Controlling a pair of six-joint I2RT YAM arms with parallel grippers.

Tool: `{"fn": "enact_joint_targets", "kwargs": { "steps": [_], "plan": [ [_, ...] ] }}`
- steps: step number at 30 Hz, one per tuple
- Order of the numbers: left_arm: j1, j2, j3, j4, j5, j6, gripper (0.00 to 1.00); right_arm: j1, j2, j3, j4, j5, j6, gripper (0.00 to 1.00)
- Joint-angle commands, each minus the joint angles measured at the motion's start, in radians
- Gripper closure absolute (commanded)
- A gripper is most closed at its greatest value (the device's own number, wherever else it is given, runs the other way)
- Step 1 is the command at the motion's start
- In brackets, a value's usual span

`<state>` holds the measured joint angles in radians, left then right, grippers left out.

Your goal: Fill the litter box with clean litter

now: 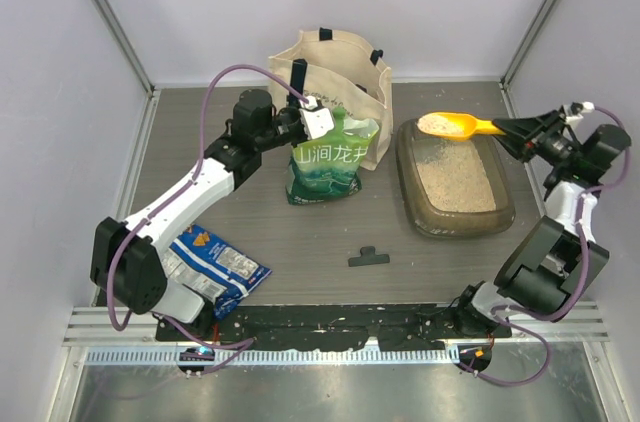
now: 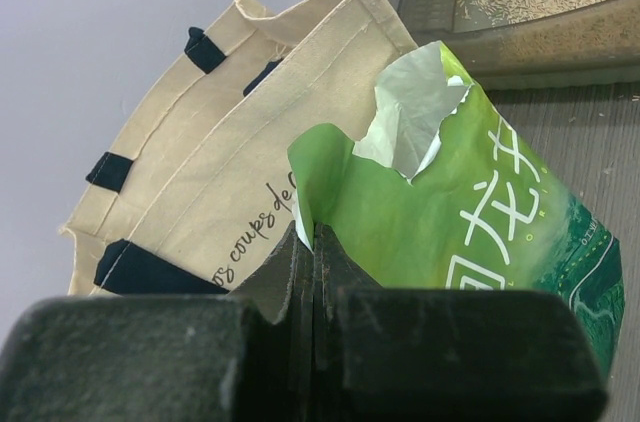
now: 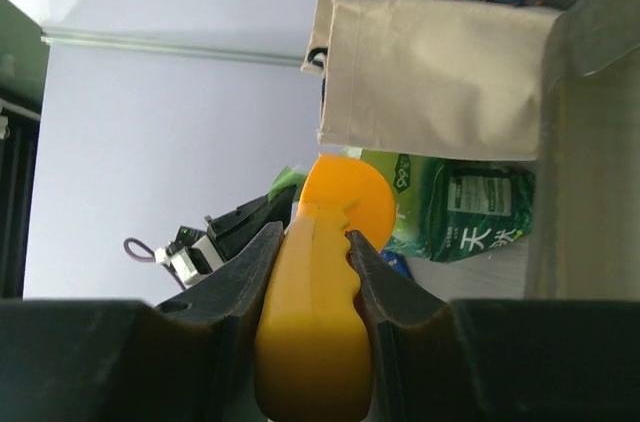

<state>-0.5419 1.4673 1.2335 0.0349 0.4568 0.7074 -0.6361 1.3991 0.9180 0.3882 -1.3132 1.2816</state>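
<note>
A scoop [image 1: 462,126] of clean litter [image 1: 437,123] is clamped by right fingers [image 3: 240,272] over the litter box [image 1: 404,174], tipping due next; the pouch [image 1: 325,172] is pinched by left fingers [image 2: 340,267].

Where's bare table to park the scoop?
Bare: table between blue snack bag and black clip; also between clip and litter box. Crowded: back middle, where tote bag, green pouch and left end effector bunch together.
</note>
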Motion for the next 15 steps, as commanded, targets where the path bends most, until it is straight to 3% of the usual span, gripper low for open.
{"fn": "enact_joint_targets", "kwargs": {
  "steps": [1,3,9,11,12,13,15],
  "plan": [
    [0.007,-0.012,0.052,0.171,0.014,-0.003,1.0,-0.161,-0.025,0.016,-0.196,-0.076,-0.163,0.99],
    [0.007,-0.01,0.047,0.175,0.017,-0.009,1.0,-0.223,0.012,0.051,-0.314,-0.098,-0.362,0.99],
    [0.005,-0.004,0.037,0.201,0.016,-0.022,1.0,-0.326,0.099,0.067,-0.365,-0.081,-0.534,0.99],
    [0.007,-0.005,0.038,0.201,0.013,-0.026,1.0,-0.326,0.112,0.117,-0.506,-0.045,-0.634,0.99],
    [0.007,-0.007,0.037,0.201,0.01,-0.025,1.0,-0.326,0.144,0.157,-0.616,0.03,-0.867,0.99],
    [0.007,-0.01,0.037,0.201,0.005,-0.025,1.0,-0.324,0.171,0.28,-0.964,0.085,-1.028,0.99],
    [0.007,-0.013,0.029,0.2,-0.006,-0.025,1.0,-0.304,0.245,0.39,-1.272,0.176,-1.477,0.99]
  ]
}}
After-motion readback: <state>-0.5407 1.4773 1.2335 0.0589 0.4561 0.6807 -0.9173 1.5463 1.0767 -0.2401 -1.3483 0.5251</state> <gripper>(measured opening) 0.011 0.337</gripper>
